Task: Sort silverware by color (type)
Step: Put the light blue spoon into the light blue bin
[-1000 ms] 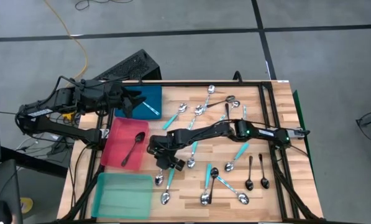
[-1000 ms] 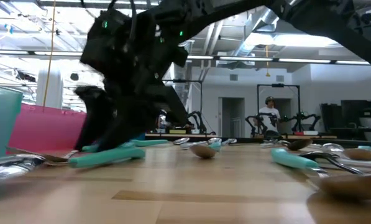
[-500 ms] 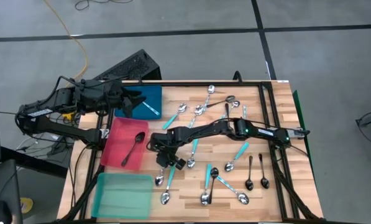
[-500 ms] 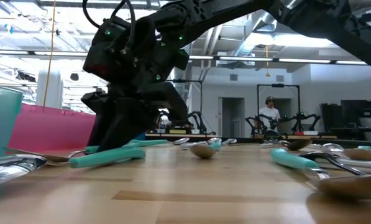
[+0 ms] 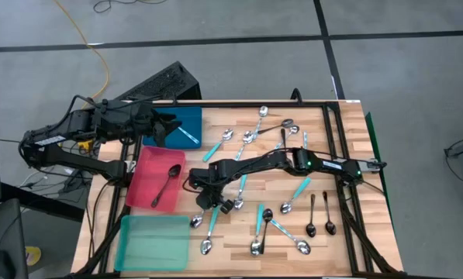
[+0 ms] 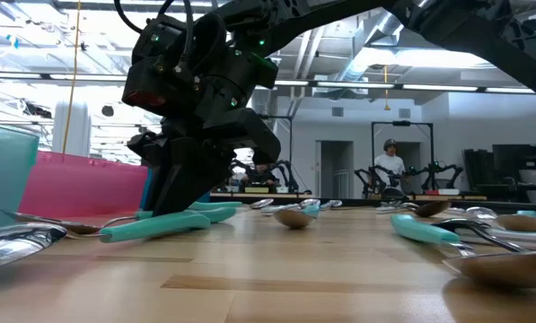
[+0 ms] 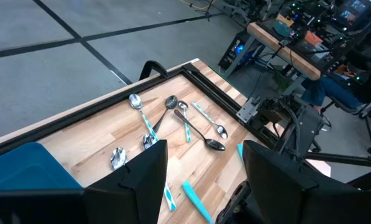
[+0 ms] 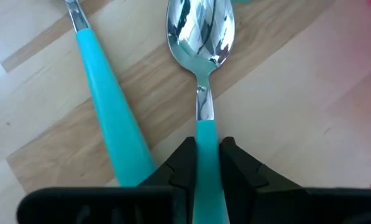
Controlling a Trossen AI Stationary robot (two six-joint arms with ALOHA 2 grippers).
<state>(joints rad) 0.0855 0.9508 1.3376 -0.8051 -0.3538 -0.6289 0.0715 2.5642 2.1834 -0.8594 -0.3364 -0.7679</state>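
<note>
Turquoise-handled spoon [image 8: 201, 93] lies on the table [image 5: 355, 232] just beside the red tray [image 5: 142, 194], its handle pinched between the right gripper's [image 8: 202, 163] fingers. A second turquoise spoon [image 8: 101, 87] crowds alongside. The left gripper [image 7: 204, 168] hangs spread over the blue tray [image 5: 188, 116].

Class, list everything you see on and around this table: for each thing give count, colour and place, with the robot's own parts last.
Blue tray: one, far left corner, holds one turquoise-handled spoon.
Red tray: one, left side, holds one black spoon.
Teal tray: one, near left corner.
Loose spoons: many, turquoise-handled, silver and black, across the wooden table.
People: at least two, one far back in the room, one at another table.
Left claw: over the blue tray.
Right claw: closed on a turquoise spoon handle, mid-table.
</note>
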